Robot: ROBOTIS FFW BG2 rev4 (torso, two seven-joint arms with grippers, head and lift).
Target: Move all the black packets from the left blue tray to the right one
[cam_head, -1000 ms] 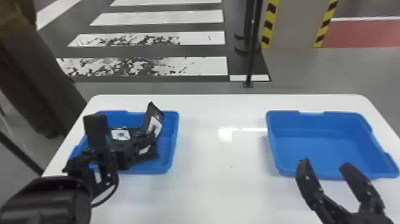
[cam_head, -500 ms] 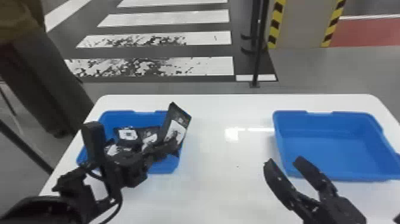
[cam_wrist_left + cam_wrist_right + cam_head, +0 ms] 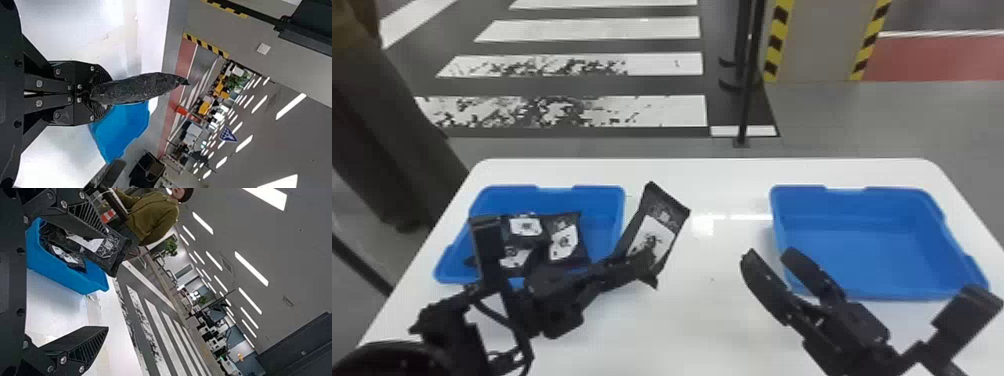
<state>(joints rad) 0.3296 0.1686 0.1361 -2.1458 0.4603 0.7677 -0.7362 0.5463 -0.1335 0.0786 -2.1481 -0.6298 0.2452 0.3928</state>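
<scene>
Nearest first: my left end effector (image 3: 646,265) is clamping a black packet (image 3: 656,222) by its lower end, around my 12 o'clock. My right end effector (image 3: 768,256) is waiting at 1 o'clock, fingers spread with nothing between, pointing toward 11.

Key relation: the packet's long axis is running out from the left fingertips, free end rising and leaning toward 1 o'clock. From the right fingertips the packet is lying toward 10 o'clock, near but apart. Left is the nearer one, already gripping; right is facing the packet's free half.

Looks like I'm setting up a handover: the right is probably needing to go in toward 10 o'clock and close on that free end before the left is letting go. Risk: the packet is bending or slipping, as only one end is being held.

Farther over the worktop (image 3: 702,325), the left blue tray (image 3: 597,197) is sitting at 11 o'clock, holding more packets (image 3: 564,242), at least three. The right blue tray (image 3: 872,260) is sitting at 1 to 2 o'clock, awaiting its first. Transfer's just at an early stage, I'm judging.
</scene>
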